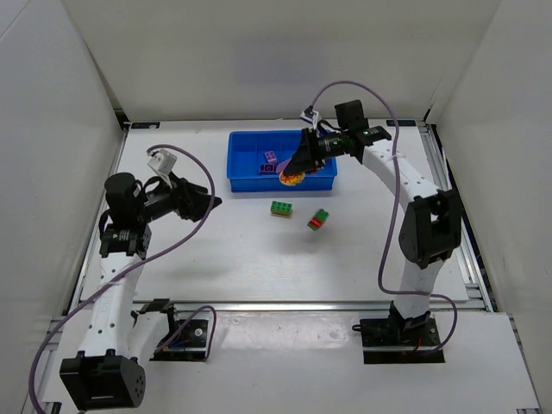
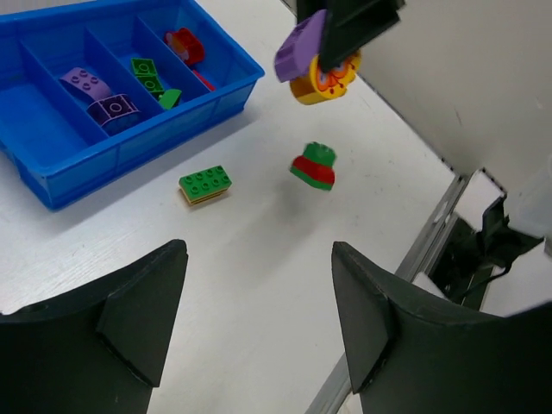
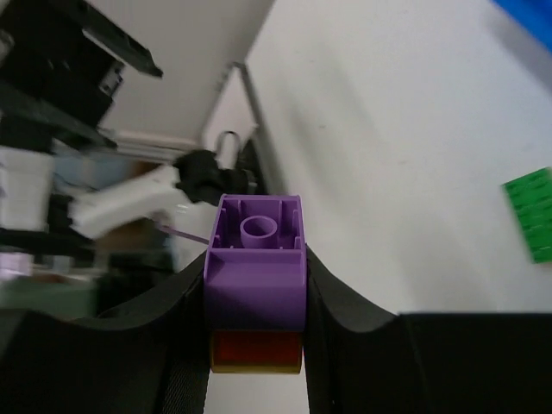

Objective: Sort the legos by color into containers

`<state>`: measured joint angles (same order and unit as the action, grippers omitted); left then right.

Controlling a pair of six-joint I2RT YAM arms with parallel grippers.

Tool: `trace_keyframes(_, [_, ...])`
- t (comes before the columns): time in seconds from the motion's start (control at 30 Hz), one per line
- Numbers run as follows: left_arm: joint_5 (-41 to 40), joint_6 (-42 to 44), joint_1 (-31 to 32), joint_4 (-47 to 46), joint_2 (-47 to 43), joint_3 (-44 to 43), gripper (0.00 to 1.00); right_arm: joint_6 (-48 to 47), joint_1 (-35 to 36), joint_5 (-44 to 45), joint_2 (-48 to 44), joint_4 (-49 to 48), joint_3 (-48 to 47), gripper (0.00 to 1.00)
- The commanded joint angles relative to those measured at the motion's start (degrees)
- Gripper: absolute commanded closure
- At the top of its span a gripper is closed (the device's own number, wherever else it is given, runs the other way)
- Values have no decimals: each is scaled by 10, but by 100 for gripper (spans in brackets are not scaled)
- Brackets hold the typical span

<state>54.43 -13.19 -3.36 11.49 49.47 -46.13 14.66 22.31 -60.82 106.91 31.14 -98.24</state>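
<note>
**Right gripper pinches a brick stack by the tray; left gripper spread and apart**

The white table [image 1: 241,259] carries a shallow bright-blue plastic tray [image 1: 250,185] near the middle of its far edge, split by thin dividers into four side-by-side compartments.

The right arm [image 1: 405,185] rises from the table's near right corner, bends at the elbow and reaches left and down towards the tray. The left arm [image 1: 116,259] stands folded over the table's left edge, its wrist pointing right.

The right gripper [image 1: 297,164] is pressed onto a purple brick [image 3: 256,276], with a black finger on each side. A red-and-yellow piece [image 3: 255,352] is stuck beneath the brick. The stack hangs off the table by the middle of the tray's near edge.

The left gripper [image 2: 259,310] is spread with nothing between its matte black fingers [image 2: 138,310]. It is well apart from every brick.

Two loose legos lie on the table just near of the tray: a flat green studded brick [image 2: 205,184] on a tan layer, and to its right a tilted red-and-green piece [image 2: 314,166].

In the tray, glossy purple bricks [image 2: 95,95] lie in the second compartment from the left, green bricks [image 2: 148,76] in the third and a red piece [image 2: 183,43] in the fourth.
</note>
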Motion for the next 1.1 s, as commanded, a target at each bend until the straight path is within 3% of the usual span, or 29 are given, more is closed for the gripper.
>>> trace_keyframes(0.0, [0, 66, 23, 4, 19, -39, 22, 260, -3, -98, 7, -164, 23, 100])
trace_keyframes(0.13, [1, 163, 56, 70, 40, -86, 23, 239, -2, -104, 24, -135, -4, 100])
trace_keyframes(0.33, [-45, 298, 115, 116, 37, -109, 23, 250, -10, -99, 12, -128, 33, 100])
trace_keyframes(0.53, [-135, 438, 194, 102, 26, -86, 23, 403, -1, -101, 24, -226, 50, 100])
trace_keyframes(0.67, [-213, 556, 233, 41, 8, -42, 23, 414, 20, -110, 33, -240, 28, 100])
trace_keyframes(0.73, [-244, 532, 238, 0, 17, -36, 22, 376, 33, -127, 28, -242, 8, 100])
trace_keyframes(0.83, [-240, 427, 230, 74, 87, -139, 21, 183, 45, -122, 17, -90, -42, 100])
trace_keyframes(0.87, [-217, 393, 220, 101, 110, -172, 21, 59, 47, -116, 12, -40, -52, 100])
trace_keyframes(0.93, [-125, 291, 186, 160, 172, -255, 21, -55, 50, -87, -12, 53, -52, 100])
trace_keyframes(0.97, [-87, 253, 175, 164, 188, -271, 21, -130, 52, -76, -21, 64, -42, 100])
trace_keyframes(1.07, [51, 137, 155, 148, 237, -305, 22, -232, 52, -40, -75, 43, 20, 100])
